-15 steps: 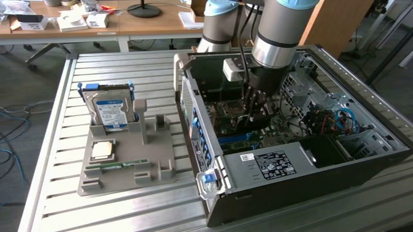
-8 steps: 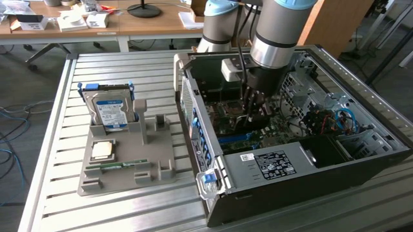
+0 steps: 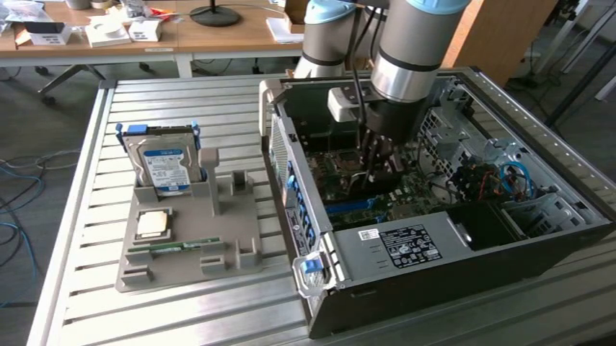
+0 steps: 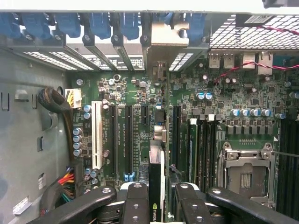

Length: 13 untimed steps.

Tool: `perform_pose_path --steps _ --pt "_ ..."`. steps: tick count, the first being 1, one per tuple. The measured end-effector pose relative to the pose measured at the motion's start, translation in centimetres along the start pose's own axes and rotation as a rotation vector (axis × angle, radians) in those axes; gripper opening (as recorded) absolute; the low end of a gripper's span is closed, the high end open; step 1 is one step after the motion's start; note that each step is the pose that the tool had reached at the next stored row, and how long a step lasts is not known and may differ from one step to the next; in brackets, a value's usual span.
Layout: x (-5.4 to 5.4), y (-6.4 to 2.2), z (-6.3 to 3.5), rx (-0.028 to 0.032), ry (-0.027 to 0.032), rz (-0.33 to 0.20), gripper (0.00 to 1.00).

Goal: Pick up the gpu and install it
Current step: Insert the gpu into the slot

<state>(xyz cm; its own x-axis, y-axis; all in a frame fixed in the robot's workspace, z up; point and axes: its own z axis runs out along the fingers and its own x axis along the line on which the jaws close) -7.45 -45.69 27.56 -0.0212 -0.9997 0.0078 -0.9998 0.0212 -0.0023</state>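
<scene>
The gpu (image 4: 155,179) stands on edge inside the open computer case (image 3: 462,281), pinched between the two sides of the gripper (image 4: 161,200) just above the motherboard (image 4: 224,93) and in line with its long slots; whether it touches a slot cannot be told. From the exterior view's left, a grey holder tray (image 3: 231,252) carries an upright hard drive (image 3: 166,162) and a memory stick (image 3: 178,246) set on its long edge. To its right the case rests on the slatted table (image 3: 144,94), with the arm reaching down into it.

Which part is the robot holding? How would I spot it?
Look inside the open computer case, at the gripper. The gpu is the thin dark card standing on edge between its fingers, above the green motherboard, with a silver bracket at one end.
</scene>
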Motion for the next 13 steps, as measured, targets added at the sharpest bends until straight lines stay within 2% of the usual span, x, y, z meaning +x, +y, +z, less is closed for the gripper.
perform_pose_path --steps 13 --pt "0.01 0.23 0.2 0.0 0.0 0.0 0.26"
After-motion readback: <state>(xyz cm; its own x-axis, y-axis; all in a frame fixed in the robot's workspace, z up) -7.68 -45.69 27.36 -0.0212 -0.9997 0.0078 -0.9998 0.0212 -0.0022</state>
